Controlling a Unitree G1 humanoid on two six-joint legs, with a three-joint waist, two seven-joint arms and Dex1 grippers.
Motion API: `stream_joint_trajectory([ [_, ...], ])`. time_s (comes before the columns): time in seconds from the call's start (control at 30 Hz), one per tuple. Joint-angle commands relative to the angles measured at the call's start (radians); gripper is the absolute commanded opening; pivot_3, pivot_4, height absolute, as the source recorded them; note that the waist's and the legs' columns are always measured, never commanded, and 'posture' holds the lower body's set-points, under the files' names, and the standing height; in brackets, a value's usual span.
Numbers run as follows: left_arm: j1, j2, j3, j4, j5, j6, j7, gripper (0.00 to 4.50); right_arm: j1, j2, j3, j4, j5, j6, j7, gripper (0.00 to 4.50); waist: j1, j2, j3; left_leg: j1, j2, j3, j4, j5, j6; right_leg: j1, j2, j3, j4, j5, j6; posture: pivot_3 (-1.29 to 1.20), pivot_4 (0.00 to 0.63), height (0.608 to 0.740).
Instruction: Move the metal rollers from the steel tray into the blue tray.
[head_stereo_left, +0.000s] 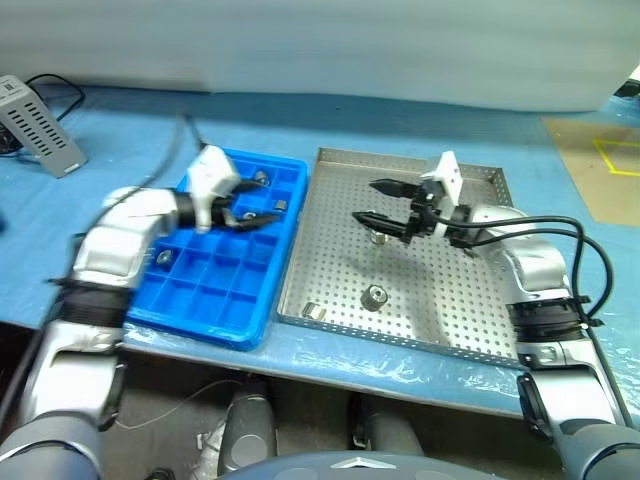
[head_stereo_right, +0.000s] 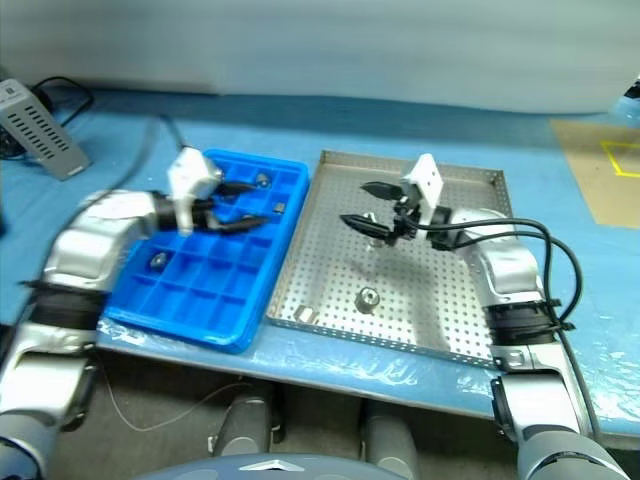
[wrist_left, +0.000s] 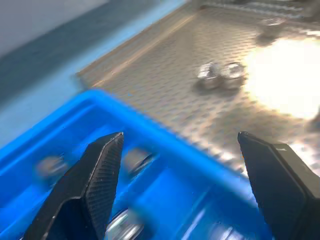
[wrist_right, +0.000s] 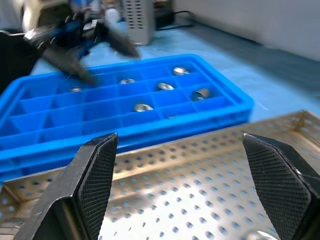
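Steel tray (head_stereo_left: 440, 310) with perforated floor sits under the right gripper (head_stereo_left: 379, 203), which hovers with fingers spread wide and empty; blue tray (head_stereo_left: 215, 320) touches its side and lies under the left gripper (head_stereo_left: 250, 204), fingers also apart, nothing held. Rollers: five left on the steel tray, two side by side near the right gripper's fingers, one under the right hand, one (head_stereo_left: 375, 296) nearer the front rim, one (head_stereo_left: 314, 312) on its side by the front corner next to the blue tray; several more rollers (wrist_right: 165, 86) sit in blue compartments beside the left gripper.
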Motion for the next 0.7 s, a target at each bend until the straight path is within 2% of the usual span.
stream_joint_trajectory([
  [0.03, -0.072, -0.081, -0.140, 0.125, 0.081, -0.087, -0.072, 3.86, 0.023, -0.042, -0.073, -0.037, 0.009, -0.010, -0.035, 4.16, -0.006, 0.000, 0.000, 0.000, 0.000, 0.000, 0.001, 0.000, 0.001, 0.000, 0.000, 0.000, 0.000, 0.000, 0.000, -0.18, 0.150, 0.740],
  [0.1, -0.100, -0.124, -0.214, 0.209, 0.131, -0.148, -0.121, 3.86, 0.066, -0.054, -0.087, -0.092, 0.016, 0.004, -0.058, 4.16, -0.017, 0.000, 0.000, -0.001, 0.000, 0.000, 0.003, -0.001, 0.002, 0.000, 0.001, 0.000, 0.000, 0.000, 0.000, -0.23, 0.150, 0.740],
  [0.3, -0.186, -0.258, -0.299, 0.411, 0.183, -0.233, -0.225, 3.86, 0.199, -0.066, -0.138, -0.254, 0.036, 0.056, -0.147, 4.16, -0.057, 0.001, 0.000, -0.002, 0.000, 0.000, 0.005, -0.005, 0.008, 0.000, 0.001, 0.000, 0.000, 0.000, 0.000, -0.36, 0.150, 0.740],
  [0.53, -0.232, -0.343, -0.316, 0.579, 0.233, -0.326, -0.282, 3.86, 0.316, -0.089, -0.200, -0.364, 0.048, 0.092, -0.212, 4.16, -0.090, 0.001, 0.000, -0.001, 0.000, 0.001, 0.010, -0.007, 0.011, 0.003, 0.000, 0.003, -0.001, 0.001, 0.002, -0.45, 0.150, 0.740],
  [0.7, -0.254, -0.399, -0.310, 0.674, 0.270, -0.381, -0.254, 3.86, 0.380, -0.087, -0.209, -0.413, 0.046, 0.094, -0.245, 4.16, -0.109, 0.001, 0.000, 0.000, 0.000, 0.000, 0.010, -0.007, 0.012, 0.005, 0.000, 0.002, -0.003, 0.001, 0.002, -0.50, 0.150, 0.740],
])
